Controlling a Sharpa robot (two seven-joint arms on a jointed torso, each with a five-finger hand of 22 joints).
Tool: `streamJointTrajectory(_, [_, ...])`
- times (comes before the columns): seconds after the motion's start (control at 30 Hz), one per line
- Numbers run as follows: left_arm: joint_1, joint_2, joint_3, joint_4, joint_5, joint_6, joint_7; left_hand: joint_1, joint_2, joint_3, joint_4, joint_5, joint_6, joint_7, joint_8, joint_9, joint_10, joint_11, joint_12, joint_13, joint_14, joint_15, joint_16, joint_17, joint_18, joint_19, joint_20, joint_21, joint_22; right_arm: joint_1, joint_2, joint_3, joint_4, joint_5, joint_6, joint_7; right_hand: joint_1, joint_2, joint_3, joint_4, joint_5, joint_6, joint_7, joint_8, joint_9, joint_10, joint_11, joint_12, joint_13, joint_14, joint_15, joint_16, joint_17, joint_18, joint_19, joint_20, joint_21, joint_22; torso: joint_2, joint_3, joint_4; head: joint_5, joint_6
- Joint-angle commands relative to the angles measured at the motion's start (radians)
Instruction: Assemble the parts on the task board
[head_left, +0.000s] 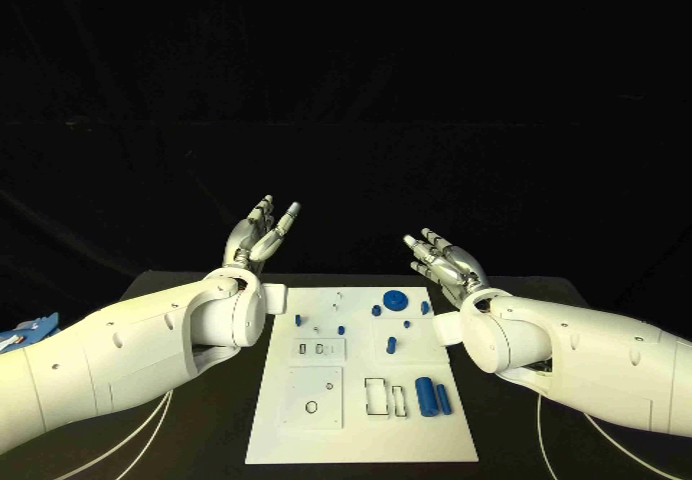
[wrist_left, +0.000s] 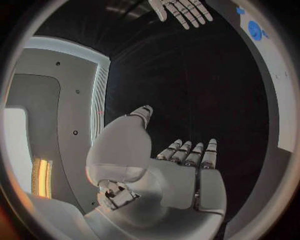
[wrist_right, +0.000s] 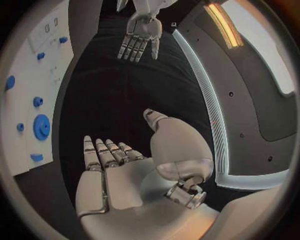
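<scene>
The white task board (head_left: 289, 440) lies flat in the middle of the black table, carrying several small blue parts: a round disc (head_left: 394, 297) near its far edge, a short peg (head_left: 391, 345) mid-board and a long cylinder (head_left: 427, 396) nearer me. My left hand (head_left: 261, 232) is raised above the table beyond the board's far left corner, fingers straight and apart, holding nothing. My right hand (head_left: 444, 261) hovers beyond the far right corner, also spread and empty. The left hand (wrist_left: 187, 165) and right hand (wrist_right: 119, 165) show flat palms in their wrist views. The disc (wrist_right: 41, 126) is there too.
A blue and white object (head_left: 26, 333) lies at the table's left edge. The board has rectangular slots (head_left: 375, 395) and a plate with an oval hole (head_left: 313, 407) near its front. Black table surface surrounds the board on both sides.
</scene>
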Motion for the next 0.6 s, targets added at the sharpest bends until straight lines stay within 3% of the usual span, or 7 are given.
streamJointTrajectory(0.03, [0.001,0.003,0.0,-0.001,-0.025,0.062,0.036,0.017,0.001,0.001,0.006,0.005,0.006,0.079,0.004,0.001,0.001,0.007,0.004,0.001,0.0,0.008,0.001,0.002,0.018,0.0,0.007,0.005,0.001,0.014,0.007,-0.012,-0.019,-0.059,0.198,-0.063,0.071,0.004,0.028,-0.022,0.027,0.048,0.175,0.019,0.015,0.06,0.022,0.017,0.009,0.064,0.019,0.023,0.015,0.01,0.053,0.013,0.028,0.014,0.0,-0.0001,0.0001,0.0,0.0])
streamJointTrajectory(0.27, [0.001,0.003,0.0,-0.001,-0.025,0.062,0.036,0.04,0.009,0.001,0.003,0.005,0.041,0.104,0.014,0.01,0.024,0.031,0.009,0.006,0.012,0.01,0.005,0.005,0.019,0.004,0.007,0.009,0.003,0.027,0.012,-0.025,-0.035,-0.071,0.252,-0.08,0.179,-0.021,0.076,-0.121,0.04,0.192,0.176,0.077,0.057,0.245,0.028,0.049,0.027,0.246,0.028,0.075,0.049,0.0,0.258,0.013,0.119,0.059,0.0,-0.0001,0.0001,0.0,0.0])
streamJointTrajectory(0.3, [-0.001,-0.039,0.0,0.027,-0.02,0.099,0.035,0.054,0.011,0.003,0.002,0.006,0.061,0.117,0.021,0.014,0.049,0.046,0.014,0.009,0.033,0.01,0.012,0.012,0.021,0.008,0.007,0.012,0.005,0.041,-0.022,-0.025,-0.036,-0.299,0.136,-0.01,0.202,-0.027,0.089,-0.145,0.037,0.226,0.176,0.091,0.067,0.288,0.028,0.058,0.03,0.286,0.029,0.088,0.056,0.002,0.298,0.011,0.137,0.068,0.025,0.0056,0.0094,-0.008,-0.017])
streamJointTrajectory(0.37, [-0.001,-0.047,0.0,0.036,-0.02,0.103,0.038,0.066,0.013,0.005,0.002,0.006,0.082,0.129,0.028,0.019,0.073,0.061,0.018,0.012,0.057,0.012,0.021,0.018,0.023,0.012,0.007,0.015,0.006,0.045,-0.024,-0.025,-0.037,-0.338,0.12,-0.009,0.263,-0.055,0.123,-0.218,0.025,0.316,0.174,0.128,0.09,0.41,0.019,0.08,0.039,0.388,0.017,0.119,0.074,0.011,0.386,0.008,0.177,0.085,0.03,0.0088,0.0108,-0.01,-0.017])
streamJointTrajectory(0.43, [-0.001,-0.06,0.0,0.05,-0.02,0.108,0.044,0.108,0.011,0.018,-0.005,0.006,0.197,0.164,0.069,0.046,0.194,0.1,0.044,0.026,0.163,0.04,0.065,0.046,0.037,0.071,0.007,0.041,0.021,0.052,-0.027,-0.025,-0.039,-0.404,0.1,-0.013,0.286,-0.066,0.147,-0.255,0.024,0.404,0.171,0.162,0.112,0.558,0.009,0.107,0.049,0.516,0.001,0.158,0.095,0.026,0.472,0.007,0.216,0.101,0.036,0.0125,0.0139,-0.012,-0.016])
streamJointTrajectory(0.53, [0.0,-0.073,0.0,0.066,-0.02,0.115,0.051,0.145,0.003,0.033,-0.008,0.006,0.291,0.166,0.105,0.068,0.314,0.113,0.063,0.034,0.306,0.03,0.125,0.079,0.031,0.202,0.007,0.099,0.05,0.062,-0.028,-0.024,-0.048,-0.491,0.085,-0.025,0.297,-0.086,0.183,-0.296,0.02,0.584,0.161,0.227,0.15,0.77,-0.013,0.137,0.054,0.704,-0.03,0.215,0.121,0.055,0.543,0.005,0.253,0.112,0.042,0.0163,0.0179,-0.015,-0.019])
streamJointTrajectory(0.6, [0.0,-0.081,0.0,0.076,-0.021,0.124,0.053,0.171,-0.004,0.049,-0.007,0.005,0.406,0.166,0.149,0.095,0.515,0.105,0.104,0.049,0.552,0.004,0.229,0.135,0.064,0.453,0.004,0.211,0.102,0.068,-0.027,-0.024,-0.056,-0.562,0.077,-0.04,0.293,-0.1,0.206,-0.313,0.015,0.665,0.153,0.247,0.16,0.821,-0.025,0.128,0.051,0.761,-0.046,0.227,0.124,0.071,0.584,0.003,0.277,0.119,0.044,0.0177,0.0195,-0.014,-0.024])
